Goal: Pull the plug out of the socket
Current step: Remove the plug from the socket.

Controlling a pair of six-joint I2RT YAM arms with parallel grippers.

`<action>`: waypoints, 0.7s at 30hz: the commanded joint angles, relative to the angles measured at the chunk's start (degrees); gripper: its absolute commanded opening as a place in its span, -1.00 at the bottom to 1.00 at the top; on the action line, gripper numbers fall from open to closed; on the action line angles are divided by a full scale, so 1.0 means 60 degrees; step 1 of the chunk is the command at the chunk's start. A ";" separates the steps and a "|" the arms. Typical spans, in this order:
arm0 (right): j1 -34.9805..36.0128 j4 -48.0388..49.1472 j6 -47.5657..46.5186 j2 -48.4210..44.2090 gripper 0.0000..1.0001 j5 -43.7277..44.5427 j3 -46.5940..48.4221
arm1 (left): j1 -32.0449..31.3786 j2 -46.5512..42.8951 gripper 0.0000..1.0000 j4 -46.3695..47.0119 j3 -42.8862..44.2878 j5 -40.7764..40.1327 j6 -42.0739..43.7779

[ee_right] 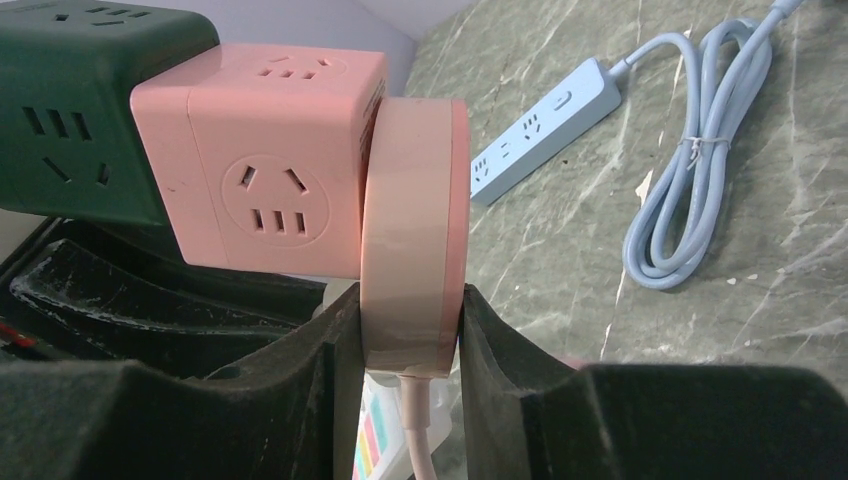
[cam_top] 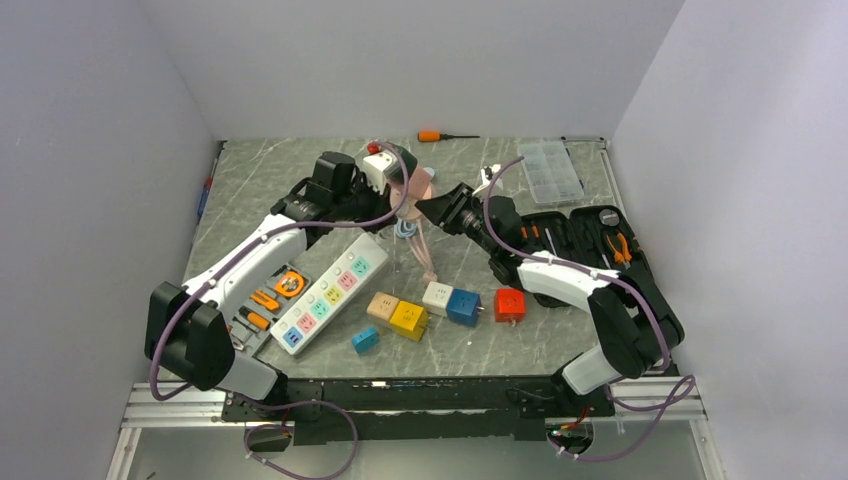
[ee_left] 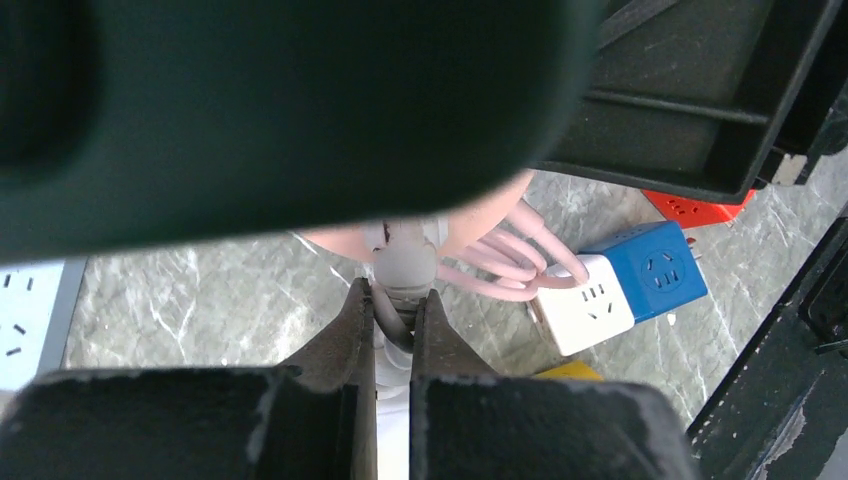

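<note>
A flat round pink socket with a pink cord lies flush against the side of a pink cube socket. The cube is joined to a dark green cube, and all are held above the table. My right gripper is shut on the round socket's edges, and it also shows in the top view. My left gripper is shut on a pale cord stub under the green cube, at the far middle of the top view. The long white power strip lies on the table with nothing plugged in.
Loose cube sockets lie in front: tan, yellow, white, blue, red. An open black tool case is at the right and a tool tray at the left. A light-blue power strip lies with its coiled cord.
</note>
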 commanded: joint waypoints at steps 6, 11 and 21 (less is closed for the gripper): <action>0.0284 -0.1053 -0.1232 0.0006 -1.00 0.3139 0.0617 | 0.0051 -0.1068 -1.00 0.0454 0.0327 0.0547 -0.1021; 0.0450 -0.2078 -0.1252 0.0513 -1.00 0.3936 0.0928 | 0.0051 -0.1080 -1.00 0.0542 0.0563 0.0856 -0.1201; 0.0336 -0.2018 -0.1340 0.0699 -1.00 0.4586 0.0537 | 0.0552 -0.1901 -1.00 0.0515 0.0059 0.1642 -0.1392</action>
